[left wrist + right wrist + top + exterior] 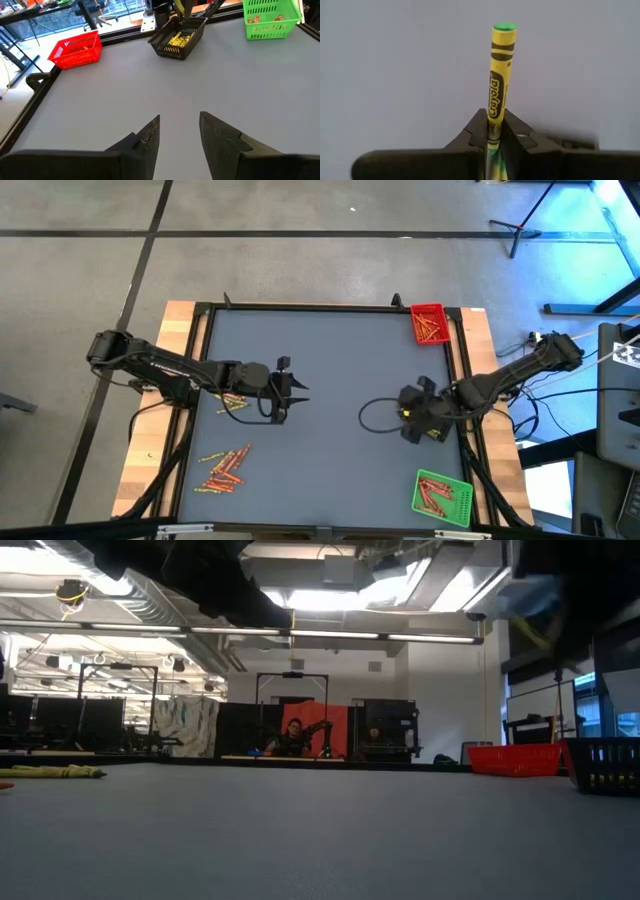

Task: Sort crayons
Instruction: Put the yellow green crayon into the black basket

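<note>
Three trays [76,49] of crayons [176,40] — right hand [493,131] clamping a yellow crayon [499,82], left hand [179,131] parted, empty.

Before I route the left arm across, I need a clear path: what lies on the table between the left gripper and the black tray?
Nothing: in the left wrist view, bare grey table runs from the open left gripper to the black tray.

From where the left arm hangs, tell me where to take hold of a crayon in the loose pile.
Grip an outlying crayon at the crayon pile edge, across its thin mid-length, coming straight down with the open left gripper. They lie flat and crowded, so side approaches would probably scatter neighbours.
</note>
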Motion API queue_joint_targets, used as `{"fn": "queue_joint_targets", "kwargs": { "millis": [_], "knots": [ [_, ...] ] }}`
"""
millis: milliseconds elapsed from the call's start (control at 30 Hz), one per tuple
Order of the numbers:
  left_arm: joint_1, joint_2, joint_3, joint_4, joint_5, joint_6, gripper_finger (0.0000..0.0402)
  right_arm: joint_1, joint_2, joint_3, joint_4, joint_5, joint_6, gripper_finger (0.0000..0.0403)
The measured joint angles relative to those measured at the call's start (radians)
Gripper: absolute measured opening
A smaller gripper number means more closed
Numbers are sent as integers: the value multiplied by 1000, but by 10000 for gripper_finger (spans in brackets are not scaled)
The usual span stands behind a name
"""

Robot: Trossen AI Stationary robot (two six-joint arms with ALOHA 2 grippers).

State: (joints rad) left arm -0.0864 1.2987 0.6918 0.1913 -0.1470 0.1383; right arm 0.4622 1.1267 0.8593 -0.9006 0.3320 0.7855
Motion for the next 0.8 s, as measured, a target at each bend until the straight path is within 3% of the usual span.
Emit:
{"fn": "queue_joint_targets", "kwargs": {
  "millis": [200,433,633,800],
  "knots": [
    [0,0,0,0,0,2,123,33,4,-25,-188,-102,250,30],
    [0,0,0,0,1,2,123,35,4,-135,-218,-198,334,32],
    [0,0,0,0,1,2,123,35,4,-240,-178,-203,393,63],
    [0,0,0,0,-1,2,123,35,4,-228,-163,-204,348,119]
  ]
}}
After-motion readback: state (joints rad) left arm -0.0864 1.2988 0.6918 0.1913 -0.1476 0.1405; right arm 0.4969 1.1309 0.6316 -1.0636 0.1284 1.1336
